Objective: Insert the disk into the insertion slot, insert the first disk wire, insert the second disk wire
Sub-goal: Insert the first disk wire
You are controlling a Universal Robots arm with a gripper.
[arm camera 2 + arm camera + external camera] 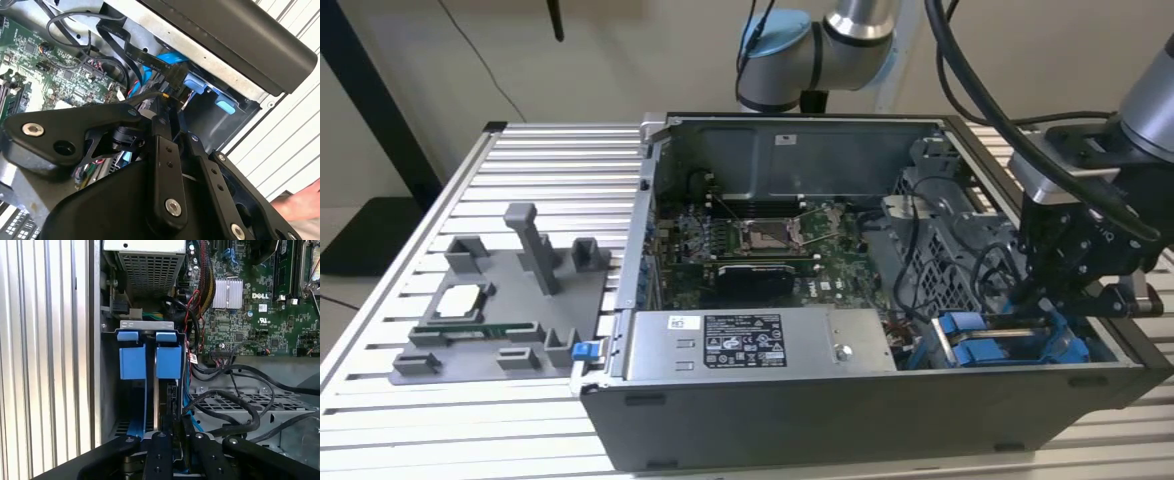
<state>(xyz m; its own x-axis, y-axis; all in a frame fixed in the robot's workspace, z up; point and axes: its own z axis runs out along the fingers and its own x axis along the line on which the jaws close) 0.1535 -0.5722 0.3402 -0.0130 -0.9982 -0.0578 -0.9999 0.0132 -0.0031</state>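
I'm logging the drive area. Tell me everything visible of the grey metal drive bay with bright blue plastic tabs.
The grey perforated metal drive bay sits in a corner of the open grey computer case, at the exterior view's right. Two bright blue plastic tabs stand side by side at its end, blue rails running behind them. The black gripper reaches into it; black cables lie beside it. Its contents are hidden.

The insertion slot (147,326) is found directly ahead of the jaws of the gripper (169,412), inside the computer case (854,420). The power supply box (145,267) is set beyond the slot. The motherboard (250,315) is laid to one side of the jaws, with cables (240,401) lying between.
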